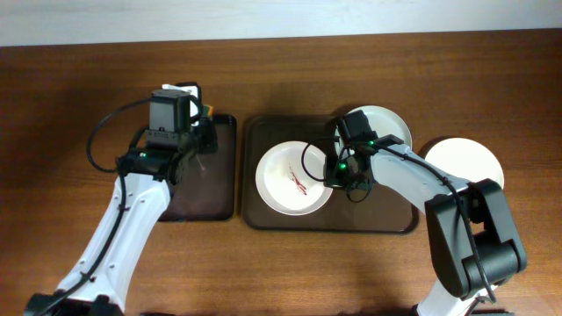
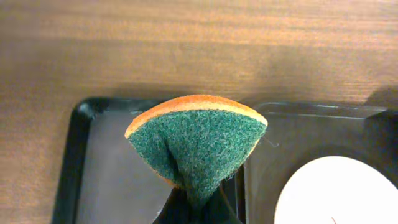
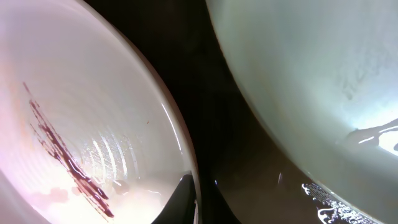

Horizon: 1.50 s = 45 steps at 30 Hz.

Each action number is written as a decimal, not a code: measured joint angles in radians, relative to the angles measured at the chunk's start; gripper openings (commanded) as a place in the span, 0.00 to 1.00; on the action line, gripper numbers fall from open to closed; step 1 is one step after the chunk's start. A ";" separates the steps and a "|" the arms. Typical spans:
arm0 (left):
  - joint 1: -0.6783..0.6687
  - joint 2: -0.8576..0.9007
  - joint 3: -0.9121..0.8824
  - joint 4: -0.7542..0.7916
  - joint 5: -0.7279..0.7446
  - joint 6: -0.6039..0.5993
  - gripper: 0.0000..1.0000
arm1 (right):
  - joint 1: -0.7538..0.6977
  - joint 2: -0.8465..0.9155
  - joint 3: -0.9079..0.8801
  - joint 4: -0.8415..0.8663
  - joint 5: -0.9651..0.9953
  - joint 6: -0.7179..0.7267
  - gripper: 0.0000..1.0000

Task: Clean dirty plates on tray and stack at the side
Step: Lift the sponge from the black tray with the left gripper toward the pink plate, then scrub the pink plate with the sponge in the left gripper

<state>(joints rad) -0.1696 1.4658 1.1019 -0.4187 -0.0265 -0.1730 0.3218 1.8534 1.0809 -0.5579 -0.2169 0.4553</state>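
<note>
The task looks early: one plate (image 1: pixel 470 162) sits on the table (image 1: pixel 79 79) just right of the large tray (image 1: pixel 263 215) and seems clean from overhead, while a smeared plate (image 1: pixel 277 167) lies unwiped in the left half of that tray. A third plate (image 1: pixel 392 125) rests at its far right corner, too hidden by the arm to judge. The left gripper (image 2: pixel 196 210) is clamped on a folded green sponge (image 2: pixel 198 140) above the small tray (image 2: pixel 99 180), and the right gripper (image 3: pixel 196 204) appears pinched on the smeared plate's rim, so wiping and stacking remain.
</note>
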 measured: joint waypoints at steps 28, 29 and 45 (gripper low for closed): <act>-0.003 0.166 -0.017 -0.093 0.057 0.080 0.00 | 0.000 -0.002 0.000 -0.004 0.000 -0.003 0.05; -0.006 0.192 -0.017 -0.093 0.064 0.080 0.00 | 0.000 -0.002 0.000 -0.008 0.002 -0.003 0.05; -0.130 0.313 -0.019 -0.077 0.098 0.080 0.00 | 0.000 -0.003 0.000 -0.012 0.003 -0.003 0.05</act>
<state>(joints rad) -0.2993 1.7786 1.0832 -0.4961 0.0711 -0.0929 0.3218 1.8503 1.0809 -0.5701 -0.2134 0.4522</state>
